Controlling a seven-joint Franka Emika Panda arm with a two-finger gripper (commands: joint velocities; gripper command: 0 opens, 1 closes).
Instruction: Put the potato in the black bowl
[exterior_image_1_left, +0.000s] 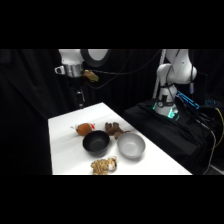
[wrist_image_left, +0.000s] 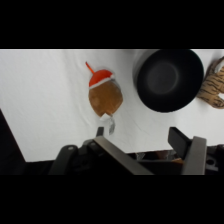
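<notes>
While the claw (exterior_image_1_left: 75, 75) hung high above the table's (exterior_image_1_left: 65, 150) far end, we saw the potato (wrist_image_left: 105, 96) lying on the table well below it, just beside the black bowl (wrist_image_left: 170, 79). We saw its fingers (wrist_image_left: 186, 149) spread apart, holding nothing.

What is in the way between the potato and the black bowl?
Nothing that shows. The potato lies on the white table right beside the black bowl, with only bare table between them. The dark brown toy, grey bowl and spotted plush sit on the bowl's other sides. The hand hangs above, nothing under it.
</notes>
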